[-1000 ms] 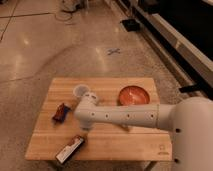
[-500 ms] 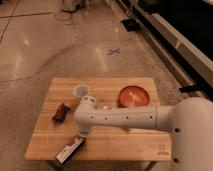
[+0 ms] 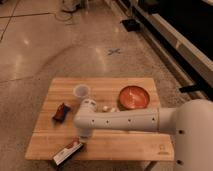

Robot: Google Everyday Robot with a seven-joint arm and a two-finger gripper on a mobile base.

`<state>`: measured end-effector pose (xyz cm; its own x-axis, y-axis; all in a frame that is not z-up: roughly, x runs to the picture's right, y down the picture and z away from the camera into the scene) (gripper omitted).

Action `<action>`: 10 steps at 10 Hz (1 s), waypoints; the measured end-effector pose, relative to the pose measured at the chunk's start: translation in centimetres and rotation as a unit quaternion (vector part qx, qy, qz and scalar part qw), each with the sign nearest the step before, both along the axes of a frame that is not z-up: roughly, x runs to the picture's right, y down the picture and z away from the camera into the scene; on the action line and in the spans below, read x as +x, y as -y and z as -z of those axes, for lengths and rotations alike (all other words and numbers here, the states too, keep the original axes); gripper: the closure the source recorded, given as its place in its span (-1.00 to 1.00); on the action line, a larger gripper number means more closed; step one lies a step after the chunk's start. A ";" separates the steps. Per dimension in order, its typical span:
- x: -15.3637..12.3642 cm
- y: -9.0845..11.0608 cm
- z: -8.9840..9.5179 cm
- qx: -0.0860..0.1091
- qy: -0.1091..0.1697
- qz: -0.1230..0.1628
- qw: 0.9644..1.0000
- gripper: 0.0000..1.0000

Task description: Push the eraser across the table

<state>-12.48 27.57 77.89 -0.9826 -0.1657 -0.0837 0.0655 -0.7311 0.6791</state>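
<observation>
The eraser (image 3: 67, 152), a long black block with a white face and a red mark, lies slanted at the front left edge of the wooden table (image 3: 125, 142). Its left end reaches the table's edge. My white arm stretches from the right across the table's middle. The gripper (image 3: 80, 138) points down at the arm's left end, right at the eraser's upper right end. Whether it touches the eraser I cannot tell.
A clear cup (image 3: 81, 91) stands at the back middle. A red bowl (image 3: 134, 97) sits at the back right. A dark blue-and-orange packet (image 3: 61, 111) lies at the left. A white-and-brown packet (image 3: 107, 108) peeks out behind my arm. A dark logo (image 3: 162, 150) marks the front right corner.
The gripper has come toward the table's front edge, to the eraser. The eraser has shifted slightly toward the front left edge.
</observation>
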 end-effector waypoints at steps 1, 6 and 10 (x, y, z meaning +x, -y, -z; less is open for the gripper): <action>0.0 -0.3 0.2 -0.003 0.000 0.001 1.000 1.00; 0.6 -1.2 0.7 -0.010 -0.005 0.002 1.000 1.00; 0.0 -2.3 1.7 -0.017 0.001 0.000 1.000 1.00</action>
<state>-12.50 29.86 76.17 -0.9826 -0.1675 -0.0803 0.0632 -0.7078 0.7036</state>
